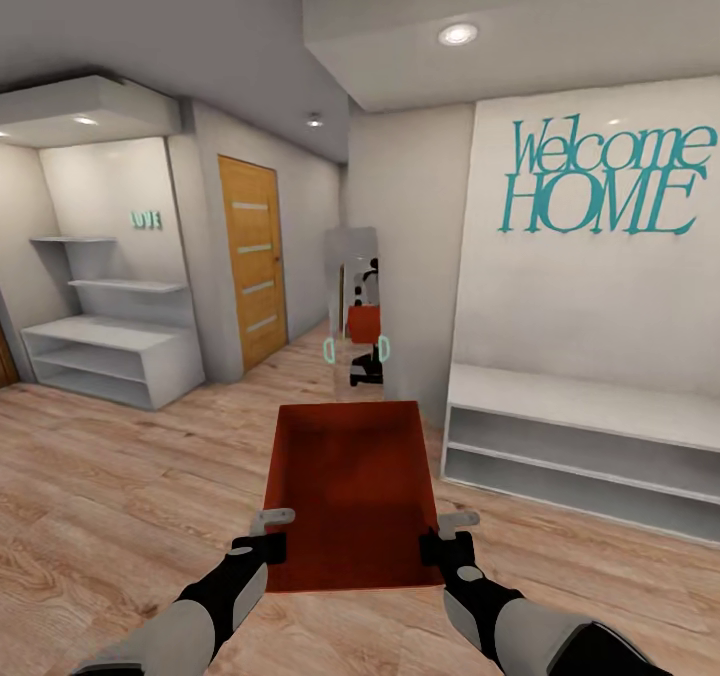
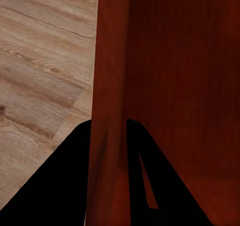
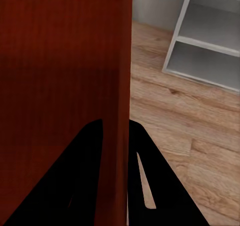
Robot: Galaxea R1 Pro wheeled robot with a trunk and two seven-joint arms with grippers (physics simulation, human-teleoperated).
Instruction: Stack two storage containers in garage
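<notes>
I carry one orange-red storage container [image 1: 350, 491] in front of me, open side up and empty, above light wood plank flooring in a hallway. My left gripper [image 1: 268, 536] is shut on its left wall near the corner closest to me, my right gripper [image 1: 440, 538] on its right wall. In the left wrist view the black fingers [image 2: 65, 186] straddle the container's wall [image 2: 107, 100]. In the right wrist view the fingers [image 3: 75, 186] clamp the other wall [image 3: 117, 85]. The garage is out of view.
A mirror panel [image 1: 357, 311] stands straight ahead on a wall corner, reflecting me. A low white shelf bench [image 1: 580, 446] sits at right under teal "Welcome HOME" lettering. A wooden door [image 1: 252, 261] and white shelving [image 1: 110, 346] lie at left. Plank floor [image 1: 120, 496] opens to the left.
</notes>
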